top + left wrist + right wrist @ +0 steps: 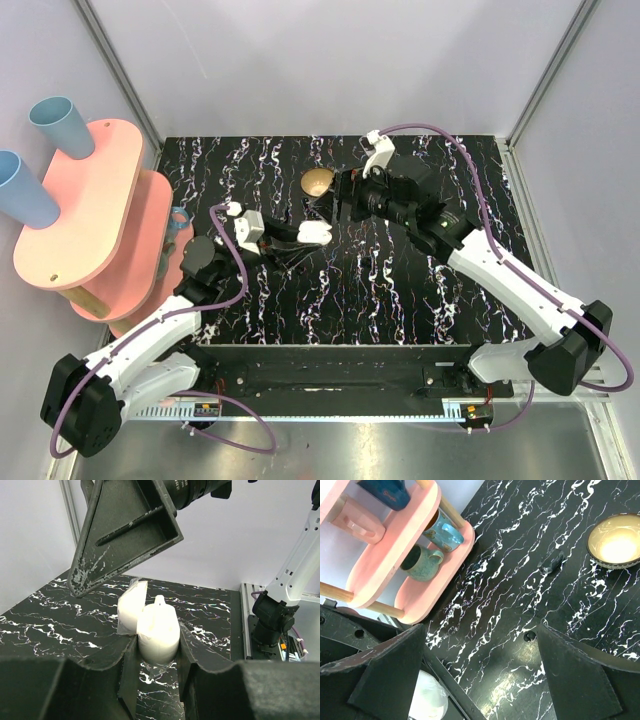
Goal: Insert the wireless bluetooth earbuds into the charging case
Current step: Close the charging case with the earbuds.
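Mid-insertion: the left gripper (158,634) clamped tight on the open charging case (152,622) near the brass bowl (318,182), lid (131,605) hinged back, with one earbud (159,600) apparently standing in its socket. The right gripper (480,628) hovered just above, jaws spread wide and empty. Likely next: press that bud home and locate the second, unseen.

Black counter (400,290) with white marble-ish streaks, boxed in by plain pale lilac-grey walls (330,60). Aluminium posts (122,75) are seen running up the back corners. A pink three-tier shelf (95,190) is parked at the counter's left edge. One light blue cup (60,125) and a second one (22,190) are set on its top tier, and two glazed mugs (422,562) are tucked on the lowest one. Everything is lit softly and evenly. A brushed metal sheet (400,450) is seen along the near side.
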Robot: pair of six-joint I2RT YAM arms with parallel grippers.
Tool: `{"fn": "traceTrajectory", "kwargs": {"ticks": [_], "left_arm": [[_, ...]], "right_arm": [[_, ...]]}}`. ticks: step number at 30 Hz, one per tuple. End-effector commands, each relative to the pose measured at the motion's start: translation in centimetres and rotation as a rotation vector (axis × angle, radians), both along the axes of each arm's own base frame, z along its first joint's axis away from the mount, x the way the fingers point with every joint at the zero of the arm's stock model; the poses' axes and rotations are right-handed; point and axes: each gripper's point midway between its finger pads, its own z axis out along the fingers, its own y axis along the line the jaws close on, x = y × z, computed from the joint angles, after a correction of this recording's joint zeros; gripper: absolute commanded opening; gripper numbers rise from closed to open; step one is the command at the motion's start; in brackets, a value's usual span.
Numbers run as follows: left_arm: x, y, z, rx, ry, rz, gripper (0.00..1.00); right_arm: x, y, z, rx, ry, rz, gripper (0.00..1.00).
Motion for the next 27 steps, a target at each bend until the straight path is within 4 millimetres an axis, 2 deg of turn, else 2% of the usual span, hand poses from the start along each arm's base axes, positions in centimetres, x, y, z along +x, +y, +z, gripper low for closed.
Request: {"fn": "traceTrajectory", "kwargs": {"ticks": [1, 12, 27], "left_arm": [[-0.1, 0.0, 2.0, -0.050, -0.058, 0.007, 0.00], [0.4, 0.2, 1.7, -0.046, -0.060, 0.035, 0.00], [0.9, 0.6, 1.6, -0.040, -0.053, 0.076, 0.00]], "right_arm": [[-0.7, 0.7, 1.2, 0.025, -0.014, 0.054, 1.00], [-1.4, 0.9, -0.1, 0.001, -0.002, 0.094, 1.00], [-2.7, 0.7, -0.3, -0.007, -0.029, 0.161, 1.00]]}}
